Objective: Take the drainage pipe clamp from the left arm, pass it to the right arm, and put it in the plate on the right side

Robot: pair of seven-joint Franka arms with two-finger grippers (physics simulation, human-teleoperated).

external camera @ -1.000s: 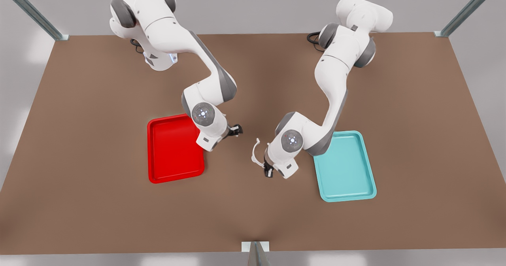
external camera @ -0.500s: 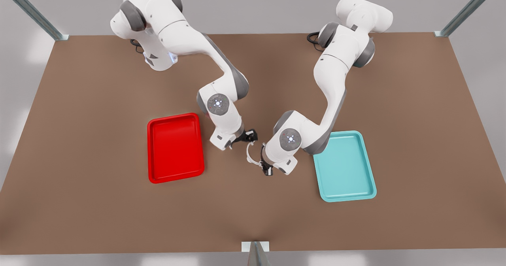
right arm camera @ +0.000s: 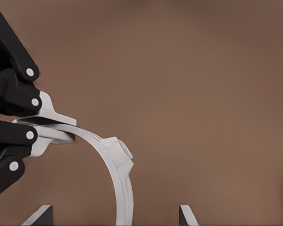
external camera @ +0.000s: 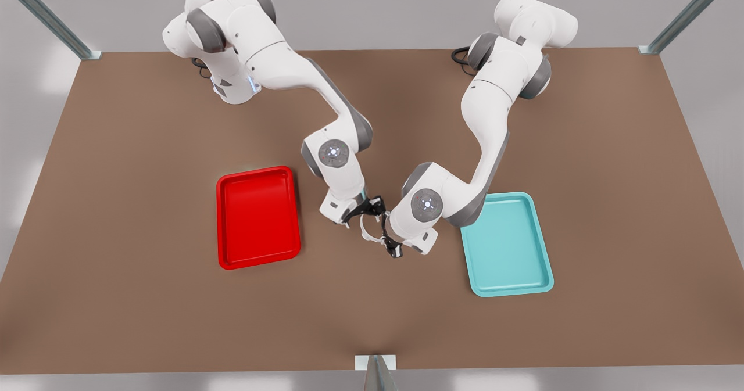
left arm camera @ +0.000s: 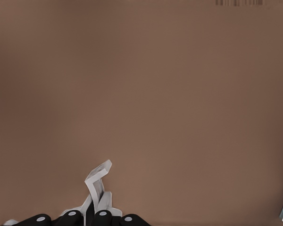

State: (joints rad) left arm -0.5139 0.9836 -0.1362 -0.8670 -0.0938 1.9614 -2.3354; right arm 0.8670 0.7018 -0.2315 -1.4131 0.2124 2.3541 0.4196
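Observation:
The drainage pipe clamp (external camera: 366,229) is a thin white half-ring held above the table between the two arms. My left gripper (external camera: 392,247), on the arm at the front view's right, is shut on the clamp's lower end. The left wrist view has its fingers (left arm camera: 100,218) pinching the clamp (left arm camera: 98,181). My right gripper (external camera: 372,207), on the arm at the front view's left, is open at the clamp's upper end. In the right wrist view the clamp (right arm camera: 119,159) runs between my right gripper's (right arm camera: 113,215) spread fingertips (right arm camera: 39,214), untouched. The red plate (external camera: 256,228) lies at the front view's left.
A teal tray (external camera: 507,246) lies on the brown table (external camera: 372,321) at the front view's right, partly under the left arm's elbow. Metal frame posts stand at the table's corners and front edge.
The right arm swung from over the red plate toward the middle, bringing its open gripper around the clamp's upper end. The left gripper carried the clamp a little toward it.

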